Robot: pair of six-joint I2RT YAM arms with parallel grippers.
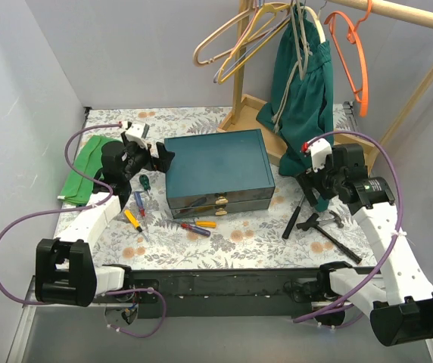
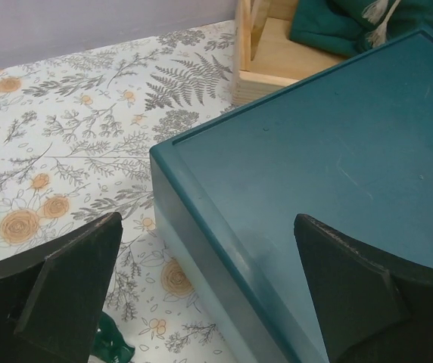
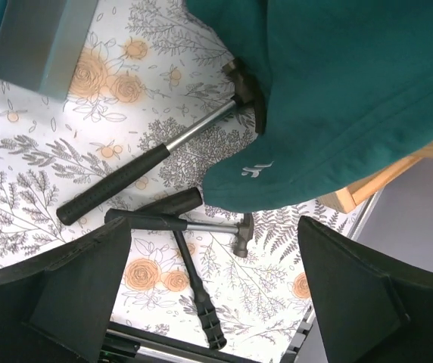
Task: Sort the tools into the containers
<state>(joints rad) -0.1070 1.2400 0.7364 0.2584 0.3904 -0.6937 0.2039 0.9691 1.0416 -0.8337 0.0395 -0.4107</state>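
Note:
The dark teal box point(image 1: 216, 168) sits mid-table with its drawers shut and gold clasps on the front; no clear trays show. My left gripper point(image 1: 159, 157) is open and empty, hovering at the box's left top edge point(image 2: 337, 174), with the jaws straddling that edge point(image 2: 209, 280). Small screwdrivers lie left and front of the box: green point(image 1: 145, 182), red point(image 1: 138, 201), yellow point(image 1: 132, 219) and a blue, red and orange cluster point(image 1: 198, 225). My right gripper point(image 1: 315, 190) is open and empty above the hammers point(image 1: 326, 221). The right wrist view shows a large hammer point(image 3: 148, 162), a small hammer point(image 3: 186, 224) and a black tool point(image 3: 197, 295).
A teal garment point(image 1: 303, 83) hangs from the wooden rack and drapes over the large hammer's head point(image 3: 337, 98). Coloured hangers point(image 1: 254, 30) hang above. The rack's wooden base point(image 1: 250, 121) stands behind the box. A green cloth point(image 1: 88, 162) lies at far left.

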